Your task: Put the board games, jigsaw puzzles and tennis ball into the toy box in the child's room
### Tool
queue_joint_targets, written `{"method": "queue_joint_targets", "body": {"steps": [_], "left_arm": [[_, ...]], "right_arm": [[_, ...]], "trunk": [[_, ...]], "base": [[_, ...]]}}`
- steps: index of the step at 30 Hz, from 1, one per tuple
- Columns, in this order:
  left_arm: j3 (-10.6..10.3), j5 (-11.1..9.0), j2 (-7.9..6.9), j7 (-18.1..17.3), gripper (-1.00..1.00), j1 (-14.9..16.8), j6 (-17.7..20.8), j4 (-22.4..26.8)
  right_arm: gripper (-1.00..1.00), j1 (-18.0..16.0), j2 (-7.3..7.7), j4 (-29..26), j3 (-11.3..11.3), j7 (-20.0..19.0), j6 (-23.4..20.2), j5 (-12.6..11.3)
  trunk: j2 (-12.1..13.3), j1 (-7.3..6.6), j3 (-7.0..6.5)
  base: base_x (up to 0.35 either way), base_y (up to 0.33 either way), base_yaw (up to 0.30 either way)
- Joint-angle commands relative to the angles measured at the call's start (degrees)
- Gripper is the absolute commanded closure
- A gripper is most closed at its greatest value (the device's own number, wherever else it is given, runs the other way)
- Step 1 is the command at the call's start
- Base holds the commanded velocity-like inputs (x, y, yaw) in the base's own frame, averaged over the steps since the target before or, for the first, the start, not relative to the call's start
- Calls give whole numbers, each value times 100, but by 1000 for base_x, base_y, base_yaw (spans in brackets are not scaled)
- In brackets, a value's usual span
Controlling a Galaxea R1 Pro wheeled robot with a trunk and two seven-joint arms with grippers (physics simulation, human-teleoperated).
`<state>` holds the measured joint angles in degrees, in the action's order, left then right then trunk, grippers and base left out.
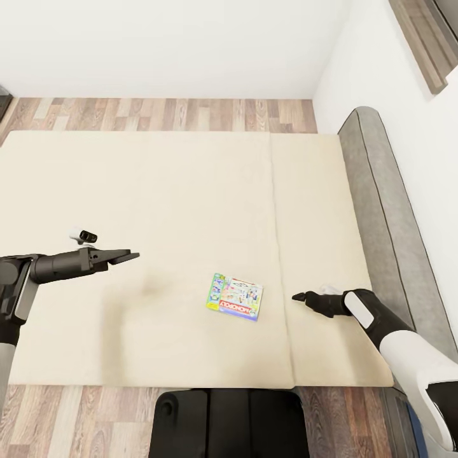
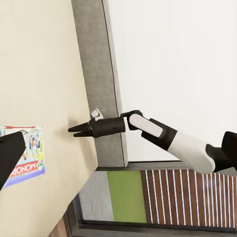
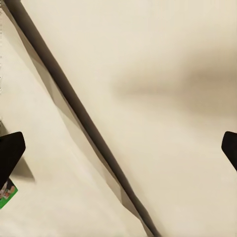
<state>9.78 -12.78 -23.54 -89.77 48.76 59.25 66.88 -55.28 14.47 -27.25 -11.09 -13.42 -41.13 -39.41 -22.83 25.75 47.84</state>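
Observation:
A Monopoly board game (image 1: 235,297) lies flat on the cream bed (image 1: 159,191), near its front edge. The box also appears in the left wrist view (image 2: 27,158), and a green corner of it shows in the right wrist view (image 3: 6,192). My left gripper (image 1: 129,257) hovers over the bed to the left of the box, open and empty, with two dark fingers (image 2: 10,155) in its own view. My right gripper (image 1: 299,296) hangs just right of the box, pointing at it. Its fingers (image 3: 10,153) stand wide apart with nothing between them.
A grey padded headboard (image 1: 388,222) runs along the bed's right side against the white wall. A seam (image 1: 277,254) divides the bed cover. Wooden floor (image 1: 159,114) lies beyond the bed's far edge, and my dark base (image 1: 222,423) stands at the near edge.

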Motion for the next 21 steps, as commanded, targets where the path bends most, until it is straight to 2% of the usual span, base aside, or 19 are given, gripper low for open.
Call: {"method": "queue_joint_targets", "body": {"steps": [1,21], "left_arm": [[-2,3,-2,-23,-100,2,61,0],[-2,4,-2,-23,-100,2,52,0]], "right_arm": [[-100,-2,5,-4,-25,-29,-10,24],[-100,0,-20,111,-42,-29,147,30]], "trunk": [[-9,3,6],[-9,3,6]], "base": [[0,45,0],[0,89,0]]}}
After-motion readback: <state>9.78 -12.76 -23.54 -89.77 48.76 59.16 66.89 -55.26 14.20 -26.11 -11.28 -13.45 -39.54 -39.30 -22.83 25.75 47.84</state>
